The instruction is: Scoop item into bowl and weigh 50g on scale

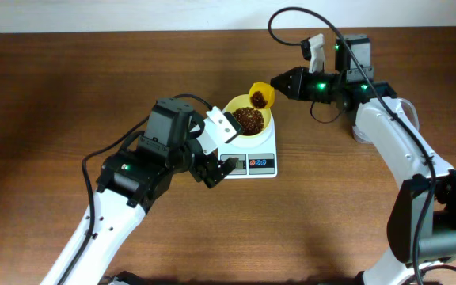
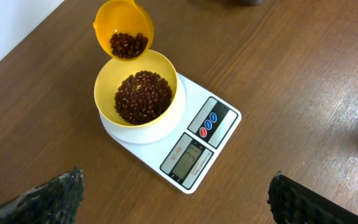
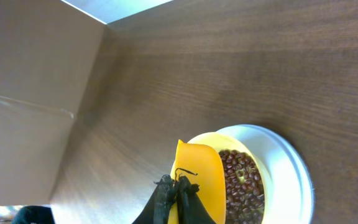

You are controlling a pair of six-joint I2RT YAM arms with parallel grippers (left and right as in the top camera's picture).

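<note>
R tool [image 3: 179, 186] clenched on small yellow plastic scoop [image 2: 124, 28], part-full, over rim of round pale-yellow plastic bowl [image 2: 174, 109]. The bowl sits on white square digital scale [image 2: 191, 93] w/ small dark reddish-brown beans [image 2: 143, 98] heaped inside. L tool [image 1: 216, 150] released, empty. Risk: fast tip overshoots target wt, or beans bounce onto brown wooden worktop [image 2: 303, 74].

Glossy yellow plastic bowl [image 2: 166, 118], matt wood-grain table [image 2: 303, 74]

Scale [image 2: 194, 99] sits mid-table [image 1: 70, 87], its display side toward the arms. Bowl [image 2: 104, 102] rests on its platform, with beans [image 2: 143, 98] heaped inside. Scoop [image 2: 123, 15] is at the bowl's far rim with more beans in it, touching or just above, hard to call.
</note>
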